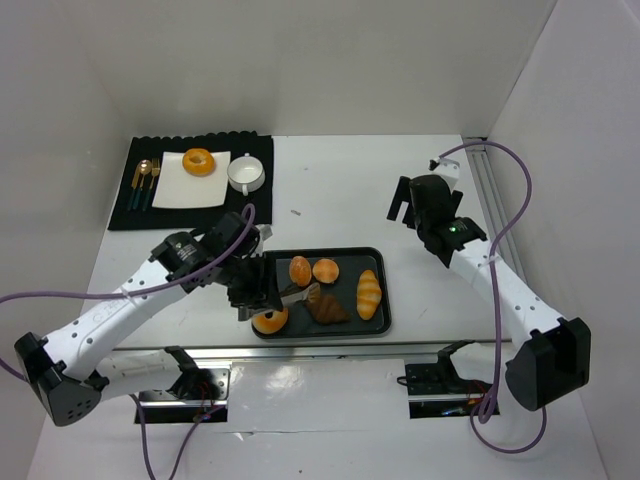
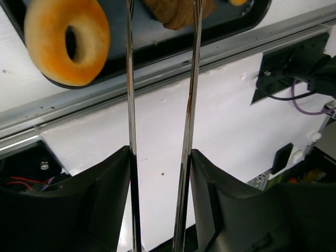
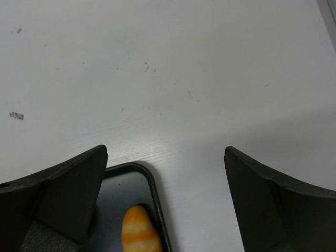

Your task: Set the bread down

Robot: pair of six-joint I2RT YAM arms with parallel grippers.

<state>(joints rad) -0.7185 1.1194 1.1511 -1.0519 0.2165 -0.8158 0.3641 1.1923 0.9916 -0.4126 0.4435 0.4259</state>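
A black tray (image 1: 378, 322) holds a ring-shaped bread (image 1: 270, 321), two round buns (image 1: 300, 270), a brown croissant (image 1: 328, 309) and a striped loaf (image 1: 369, 294). My left gripper (image 1: 250, 285) holds metal tongs (image 1: 296, 296) that reach to the croissant. In the left wrist view the tong arms (image 2: 130, 79) run from my gripper (image 2: 160, 157) to either side of the croissant (image 2: 178, 13); their tips are out of frame, and the ring bread (image 2: 67, 39) lies left of them. My right gripper (image 1: 405, 205) is open and empty, above bare table past the tray's far right corner (image 3: 152, 184).
At the back left a black mat (image 1: 125, 215) carries a white plate (image 1: 170, 195) with a ring bread (image 1: 198, 162), a white cup (image 1: 245, 174) and gold cutlery (image 1: 145, 180). A metal rail (image 1: 330, 350) runs along the near edge. White walls enclose the table.
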